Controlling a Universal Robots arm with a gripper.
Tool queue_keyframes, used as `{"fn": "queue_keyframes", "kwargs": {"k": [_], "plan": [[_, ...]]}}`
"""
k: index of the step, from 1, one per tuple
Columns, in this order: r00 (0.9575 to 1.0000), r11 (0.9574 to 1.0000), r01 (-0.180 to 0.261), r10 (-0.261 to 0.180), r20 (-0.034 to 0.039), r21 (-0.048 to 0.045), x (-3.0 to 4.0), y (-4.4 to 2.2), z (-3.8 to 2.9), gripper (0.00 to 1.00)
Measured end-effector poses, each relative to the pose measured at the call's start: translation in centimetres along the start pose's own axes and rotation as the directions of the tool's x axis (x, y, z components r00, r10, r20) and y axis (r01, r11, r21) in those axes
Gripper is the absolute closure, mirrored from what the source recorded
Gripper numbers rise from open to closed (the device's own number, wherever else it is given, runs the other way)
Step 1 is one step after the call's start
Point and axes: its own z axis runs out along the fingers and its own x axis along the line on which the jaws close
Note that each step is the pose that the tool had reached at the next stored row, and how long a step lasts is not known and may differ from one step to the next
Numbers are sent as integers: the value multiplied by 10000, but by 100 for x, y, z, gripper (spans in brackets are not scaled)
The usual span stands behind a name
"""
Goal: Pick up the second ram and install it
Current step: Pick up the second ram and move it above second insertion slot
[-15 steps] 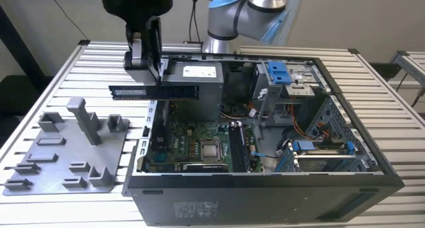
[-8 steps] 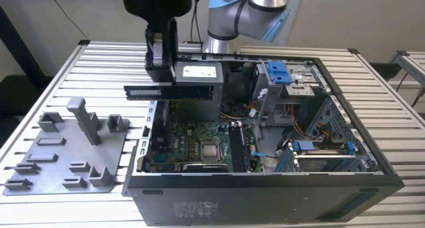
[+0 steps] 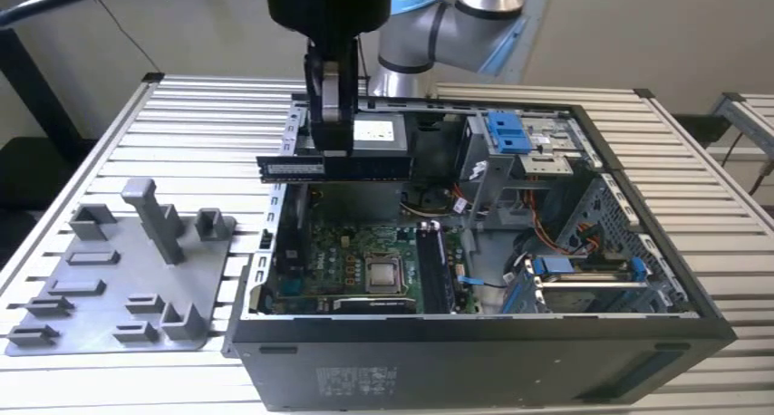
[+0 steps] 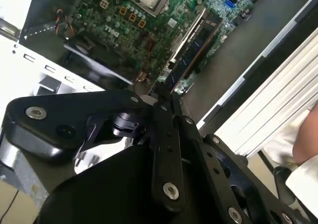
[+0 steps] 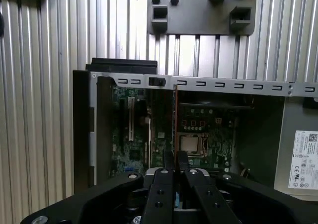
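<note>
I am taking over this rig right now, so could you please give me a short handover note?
Gripper: shut on the second ram, holding it level above the open computer case.
Motherboard: lies inside the case, below the ram.
Grey tray: on the table at the exterior view's left.
Done: ram picked up.
Left: ram not yet seated in a socket.

The bench (image 3: 194, 98) is a pale metal surface of parallel ribbed slats that catch a soft, even sheen. Behind it rises a plain cream wall (image 3: 181, 25), matte and unmarked. At the exterior view's right, a 2nd slatted surface (image 3: 752, 116) stands apart from the bench across a strip of dim grey floor (image 3: 740, 193). At the exterior view's left, 1 black upright post (image 3: 14, 80) stands before the wall, above a dark shape too dim to identify.
</note>
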Motion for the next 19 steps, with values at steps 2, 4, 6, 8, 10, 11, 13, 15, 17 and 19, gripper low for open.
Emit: {"fn": "queue_keyframes", "kwargs": {"k": [2,4,6,8,10,11,13,15,17,19], "plan": [[10000,10000,0,0,0,-1,2,-64,0,86],[10000,10000,0,0,0,-1,3,-127,1,86],[10000,10000,0,0,0,-1,5,-191,2,86],[10000,10000,1,-1,0,-2,7,-253,3,86],[10000,10000,0,0,0,-2,9,-315,4,86],[10000,10000,0,0,0,-2,10,-345,4,86],[10000,10000,1,-1,1,-2,11,-409,5,86],[10000,10000,0,0,0,-3,13,-471,5,86],[10000,10000,0,0,0,-3,15,-533,6,86],[10000,10000,1,-1,0,-4,17,-597,7,86]]}}
